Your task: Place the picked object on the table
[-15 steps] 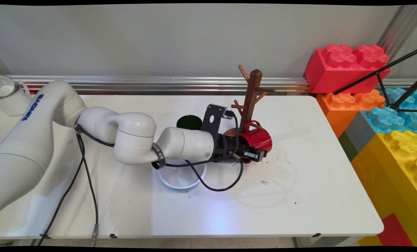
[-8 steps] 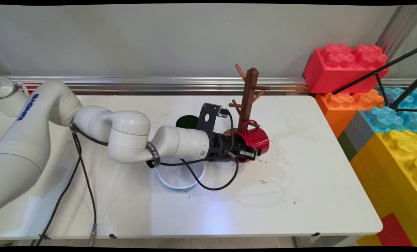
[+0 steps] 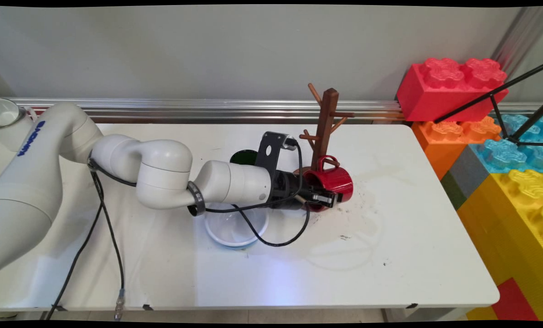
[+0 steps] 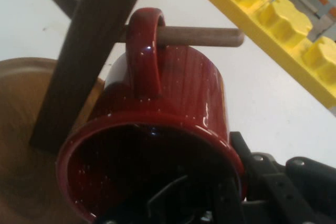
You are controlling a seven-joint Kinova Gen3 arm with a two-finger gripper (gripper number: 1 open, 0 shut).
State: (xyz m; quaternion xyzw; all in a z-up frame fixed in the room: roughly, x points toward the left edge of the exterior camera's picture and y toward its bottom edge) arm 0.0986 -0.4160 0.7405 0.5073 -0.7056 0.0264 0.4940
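The tool is seen clamped on the wall of a red mug, one finger inside the mouth and the other against the outside, the mug being held on its side. In the hand view the mug's handle is looped over a wooden peg of the mug tree, whose dark post rises just beyond the tool from a round wooden base. Nearer the camera than the tool, and back along the arm, a white bowl with a bluish underside is seen on the white tabletop, partly crossed by hanging black cables. Around and in front of the tool the tabletop is marked with dark specks and faint ring-shaped stains. Behind the arm's wrist a dark green cup is partly hidden. Beyond the tabletop's far edge a metal rail is run along a plain grey wall. Well away from the tool, past the tabletop's end, large toy building blocks in red, orange, blue and yellow are stacked, crossed by thin black rods.
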